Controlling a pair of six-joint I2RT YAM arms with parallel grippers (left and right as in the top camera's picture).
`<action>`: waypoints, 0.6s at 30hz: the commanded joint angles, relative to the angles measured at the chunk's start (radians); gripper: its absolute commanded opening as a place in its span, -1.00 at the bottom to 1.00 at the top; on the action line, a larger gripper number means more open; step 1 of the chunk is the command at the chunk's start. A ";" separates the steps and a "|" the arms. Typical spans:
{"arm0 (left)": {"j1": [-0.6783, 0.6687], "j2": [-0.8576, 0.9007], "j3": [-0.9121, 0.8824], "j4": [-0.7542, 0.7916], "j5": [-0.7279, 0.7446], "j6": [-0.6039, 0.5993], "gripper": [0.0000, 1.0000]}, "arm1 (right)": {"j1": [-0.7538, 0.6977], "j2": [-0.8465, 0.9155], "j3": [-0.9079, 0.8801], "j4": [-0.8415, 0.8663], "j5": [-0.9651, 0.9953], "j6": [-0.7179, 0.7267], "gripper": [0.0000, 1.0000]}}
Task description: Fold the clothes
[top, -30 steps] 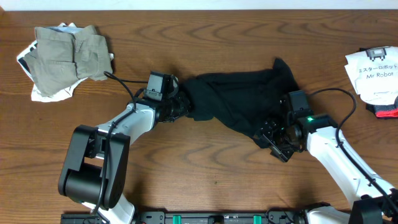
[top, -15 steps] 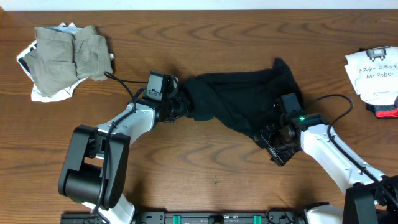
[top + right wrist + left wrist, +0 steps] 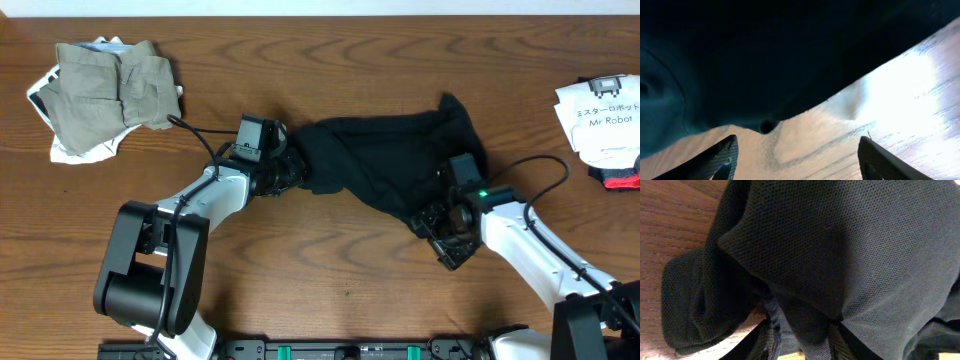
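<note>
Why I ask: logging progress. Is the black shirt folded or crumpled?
Crumpled: the black shirt lies in an uneven, wrinkled heap, no flat folds.

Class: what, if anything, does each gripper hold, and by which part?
The left gripper is part open around a bunched fold at the black shirt's left end, not yet pinching it. The right gripper is open beside the shirt's lower right edge, holding nothing.

You see a black shirt [image 3: 385, 165] bunched up in the middle of the table [image 3: 330, 280]. Your left gripper [image 3: 294, 172] touches its left end. Your right gripper [image 3: 428, 220] sits at its lower right edge. A khaki pile [image 3: 110, 90] lies well apart, top left. A white printed cloth [image 3: 600, 115] lies at the right edge.
</note>
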 commanded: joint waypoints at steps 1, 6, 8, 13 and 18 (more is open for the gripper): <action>0.000 0.014 0.005 -0.002 -0.009 0.002 -0.24 | 0.021 0.007 -0.008 0.006 0.019 0.018 0.49; 0.000 0.014 0.005 -0.002 -0.009 0.002 -0.24 | 0.043 0.007 -0.008 0.008 0.029 0.025 0.49; 0.000 0.014 0.005 -0.003 -0.009 0.002 -0.23 | 0.055 0.007 -0.008 0.008 0.033 0.025 0.49; 0.000 0.014 0.005 -0.003 -0.009 0.002 -0.23 | 0.075 0.007 -0.008 0.007 0.033 0.056 0.49; 0.000 0.014 0.005 -0.003 -0.009 0.002 -0.23 | 0.080 0.007 -0.008 0.006 0.064 0.056 0.49</action>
